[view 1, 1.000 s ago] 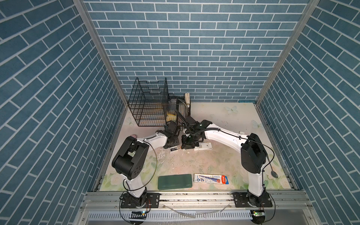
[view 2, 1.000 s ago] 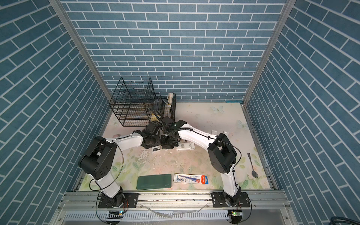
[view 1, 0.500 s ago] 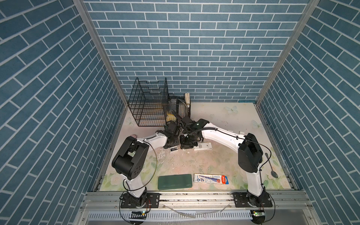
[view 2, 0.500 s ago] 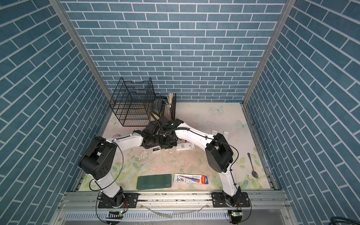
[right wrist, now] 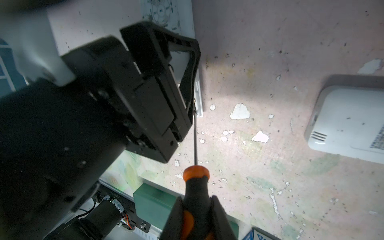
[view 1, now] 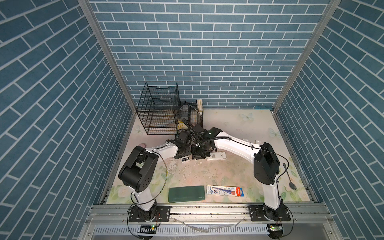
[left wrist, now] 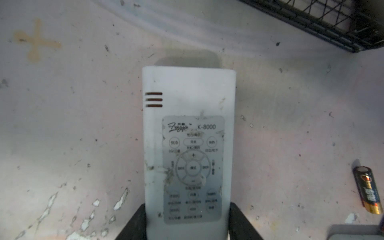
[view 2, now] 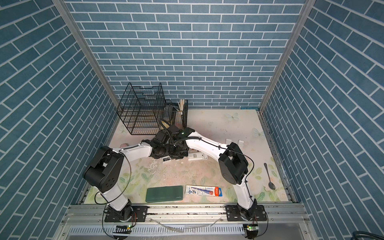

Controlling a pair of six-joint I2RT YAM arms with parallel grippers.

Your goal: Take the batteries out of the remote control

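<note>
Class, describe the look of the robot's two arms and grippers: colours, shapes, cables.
Both the left arm and right arm have smooth white shells with bulky black joint housings. Thin black cables loop beside each. The left gripper and right gripper are black, with flat angular fingers. A small green light glows on the right wrist.

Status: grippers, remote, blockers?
Left gripper shut on remote, label up. Right gripper shut on screwdriver, tip at remote's edge. One battery loose on table. Left gripper crowds tip.

This is a robot lab box: blue brick walls (view 1: 207, 52) around a flowery table (view 1: 239, 172), two arms (view 1: 166, 150) bolted to a metal rail (view 1: 207, 210)
</note>
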